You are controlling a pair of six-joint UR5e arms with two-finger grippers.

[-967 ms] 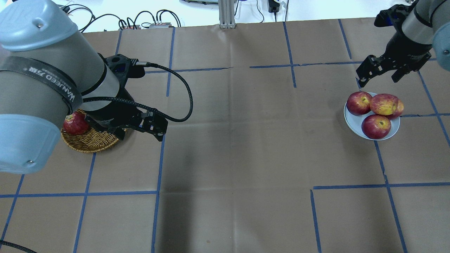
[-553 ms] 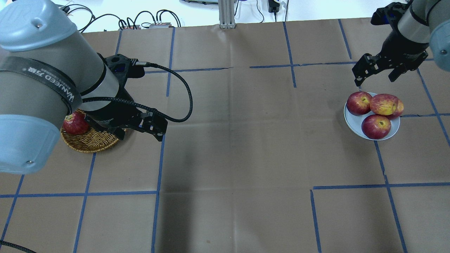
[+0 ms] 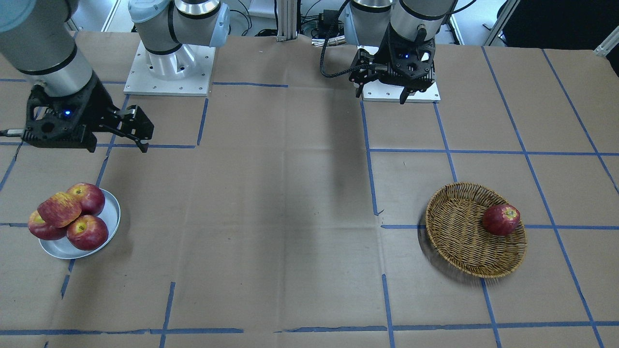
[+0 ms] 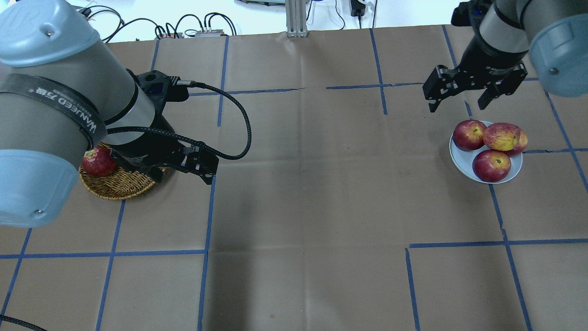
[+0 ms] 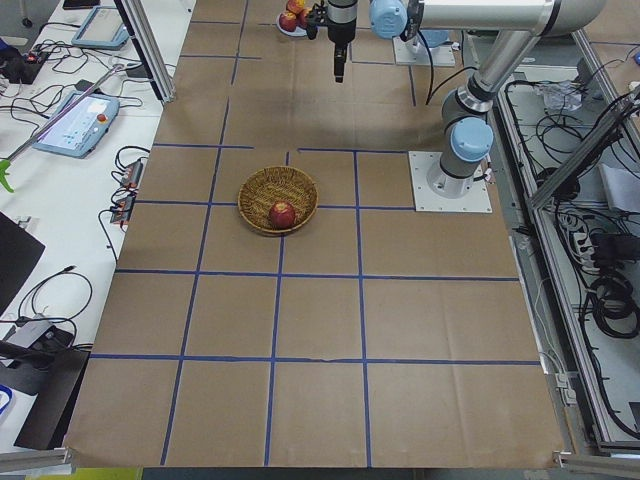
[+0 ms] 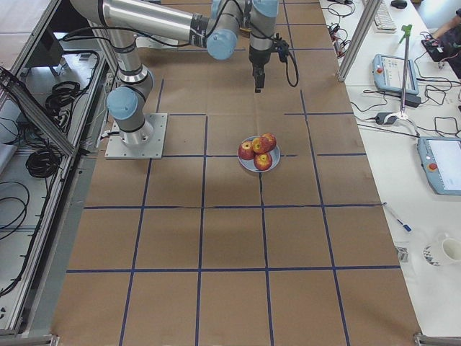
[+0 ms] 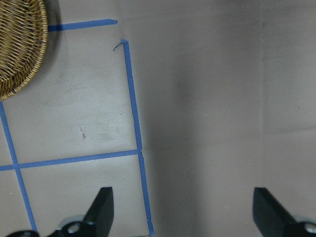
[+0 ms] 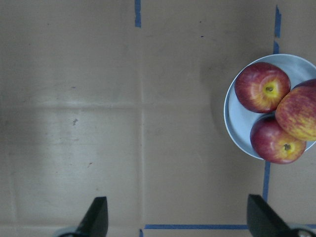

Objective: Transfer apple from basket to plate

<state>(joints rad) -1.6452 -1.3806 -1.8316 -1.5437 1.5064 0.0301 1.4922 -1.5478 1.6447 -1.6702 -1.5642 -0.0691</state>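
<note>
The pale streaked apple (image 4: pixel 501 136) lies on top of three glossy dark-red apples on the silver plate (image 4: pixel 464 161) at the right; it also shows in the front view (image 3: pixel 59 209) and the right wrist view (image 8: pixel 298 111). The wicker basket (image 3: pixel 454 241) at the left holds one darker deep-red apple (image 3: pixel 501 220). My right gripper (image 4: pixel 457 103) is open and empty, above the table to the left of the plate (image 8: pixel 237 118). My left gripper (image 3: pixel 381 98) is open and empty, raised beside the basket (image 7: pixel 19 49).
Brown paper with blue tape lines covers the table. The left arm's cable (image 4: pixel 239 119) loops over the table right of the basket. The two arm bases (image 3: pixel 169 67) stand at the robot's edge. Cables and a metal post (image 4: pixel 296 18) lie beyond the far edge.
My right gripper has moved left and farther from the plate, staying open. The left arm, the apples, the basket and the plate have not moved.
</note>
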